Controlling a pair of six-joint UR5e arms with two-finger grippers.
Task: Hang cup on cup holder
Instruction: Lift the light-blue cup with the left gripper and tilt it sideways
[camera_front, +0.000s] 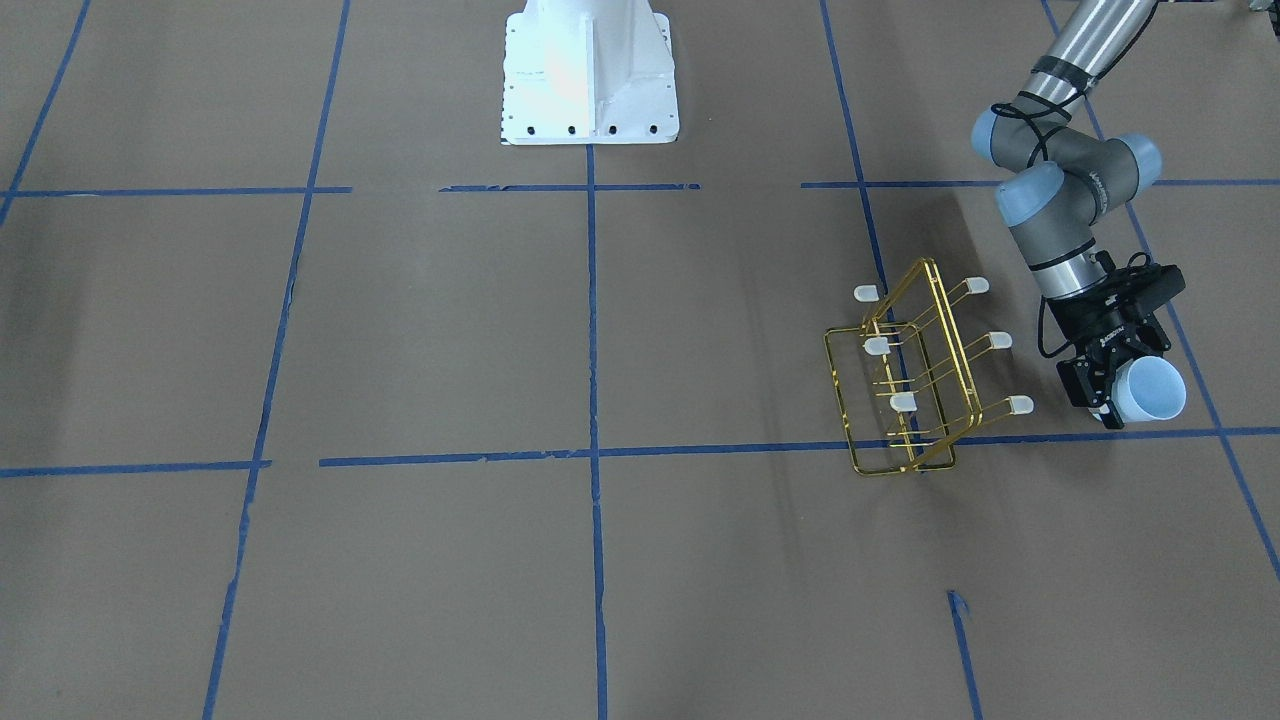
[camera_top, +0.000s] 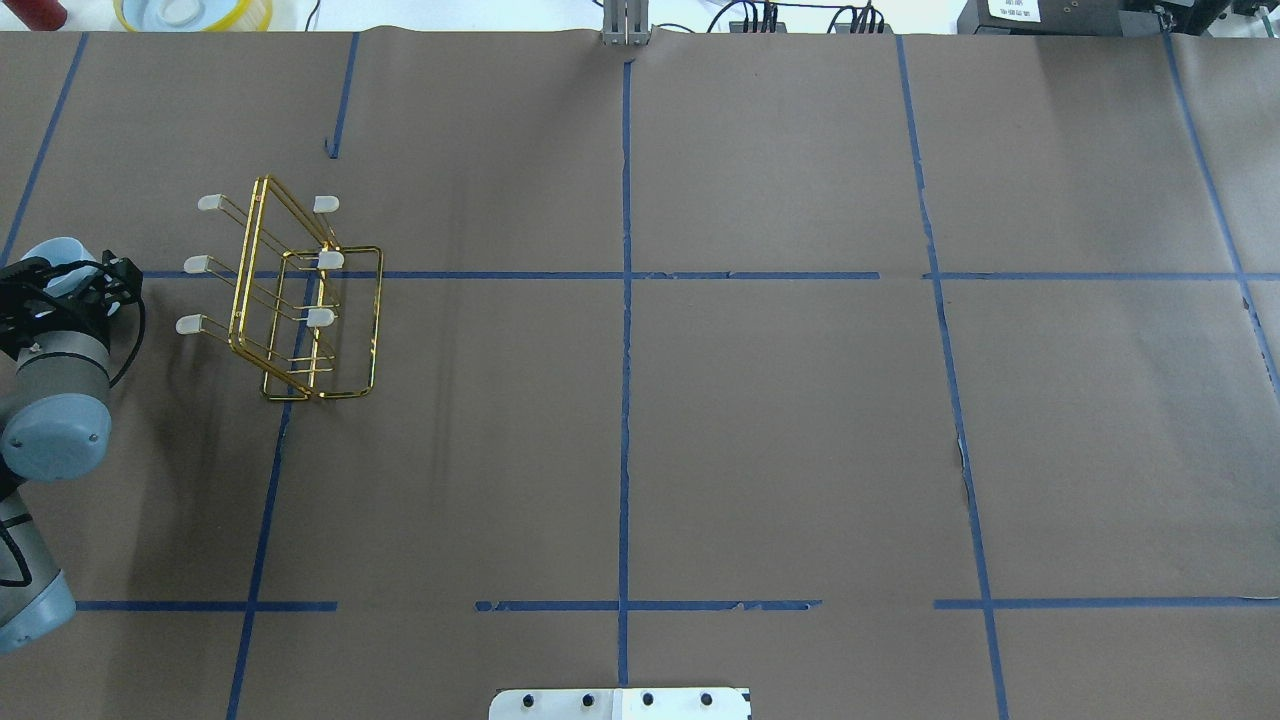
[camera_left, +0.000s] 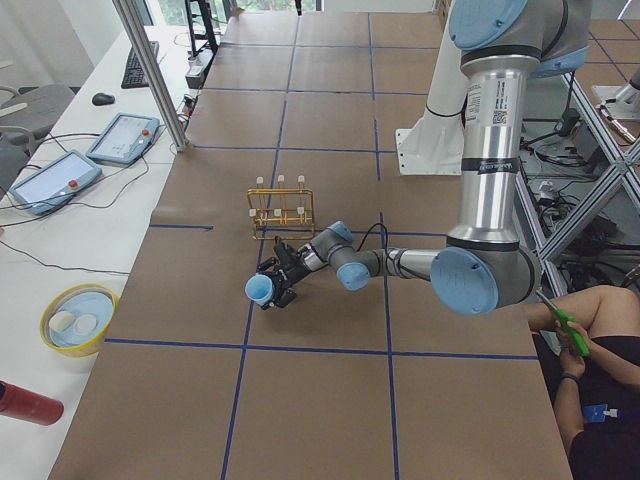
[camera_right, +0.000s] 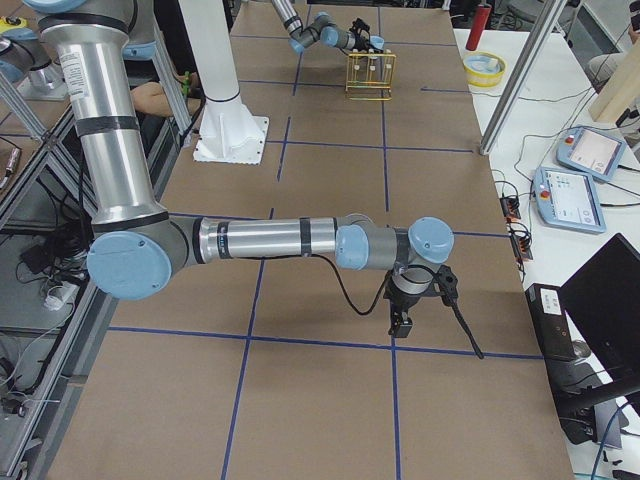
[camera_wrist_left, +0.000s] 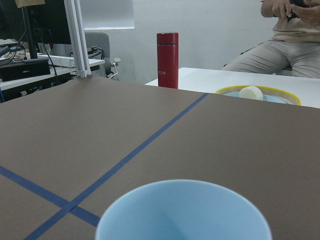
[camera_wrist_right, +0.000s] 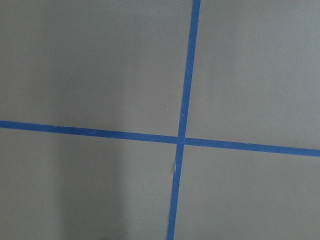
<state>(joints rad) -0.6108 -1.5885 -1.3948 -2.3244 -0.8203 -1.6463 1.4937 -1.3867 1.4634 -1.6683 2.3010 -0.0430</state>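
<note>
The cup, a small pale blue tumbler, is upright between the fingers of my left gripper, which is starting to close on it low over the table. Its open mouth points up and fills the bottom of the left wrist view. The cup holder, a gold wire rack with white-capped prongs, stands on the table beside the cup, apart from it; it also shows in the overhead view. My right gripper hangs well above the table far from both. It is open.
A yellow bowl and a red bottle sit on the white side table beyond the table's end. The white robot base stands at the table's robot side. Blue tape lines cross the brown table. A seated person is near the robot.
</note>
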